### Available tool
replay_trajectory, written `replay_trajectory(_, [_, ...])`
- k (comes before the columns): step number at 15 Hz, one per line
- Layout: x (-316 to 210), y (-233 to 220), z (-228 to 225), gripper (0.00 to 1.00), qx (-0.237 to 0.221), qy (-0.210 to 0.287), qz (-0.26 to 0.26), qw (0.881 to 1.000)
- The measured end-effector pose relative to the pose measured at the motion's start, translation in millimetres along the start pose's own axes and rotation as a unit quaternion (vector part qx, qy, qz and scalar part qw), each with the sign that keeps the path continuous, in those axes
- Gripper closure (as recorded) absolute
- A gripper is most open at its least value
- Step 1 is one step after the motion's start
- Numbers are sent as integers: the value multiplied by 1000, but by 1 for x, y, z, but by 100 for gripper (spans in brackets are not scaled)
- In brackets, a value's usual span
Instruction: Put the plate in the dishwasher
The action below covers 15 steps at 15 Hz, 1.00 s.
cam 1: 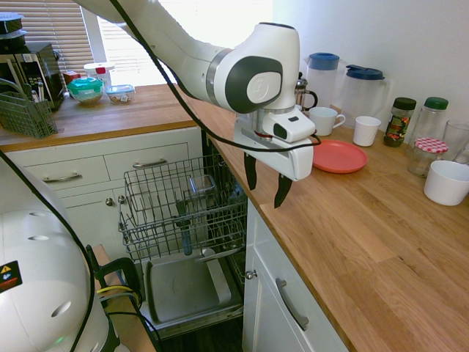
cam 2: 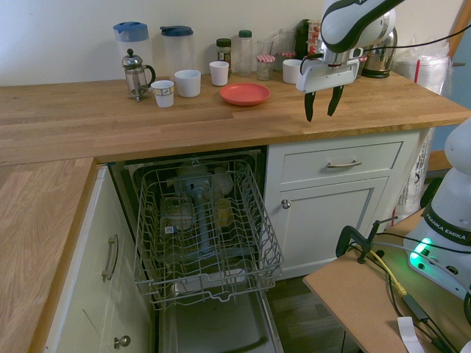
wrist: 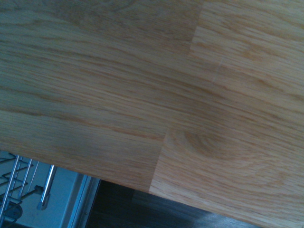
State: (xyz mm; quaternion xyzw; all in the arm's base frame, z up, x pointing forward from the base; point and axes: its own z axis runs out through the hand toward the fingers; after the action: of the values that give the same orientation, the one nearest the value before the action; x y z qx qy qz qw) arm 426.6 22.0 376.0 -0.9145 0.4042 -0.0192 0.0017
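The coral-red plate lies flat on the wooden counter among white mugs. My gripper hangs open and empty above the counter near its front edge, apart from the plate, fingers pointing down. The dishwasher stands open below the counter, its grey wire rack pulled out and holding a few glass items. The wrist view shows only bare counter wood and a corner of the rack.
White mugs, a French press, two jugs, jars and a white bowl line the counter's back. A dark wire basket sits on the side counter. The lowered dishwasher door juts out at floor level.
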Motion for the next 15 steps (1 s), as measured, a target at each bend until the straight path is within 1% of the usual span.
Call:
replay_trajectory(3, [1, -1, -1, 0, 7, -2, 5, 1000])
replay_trajectory(7, [23, -15, -18, 0, 38, -7, 29, 999])
replay_trajectory(12, [85, -55, -44, 0, 81, -19, 70, 994])
replay_trajectory(15, [130, -90, -52, 0, 101, -36, 93, 990])
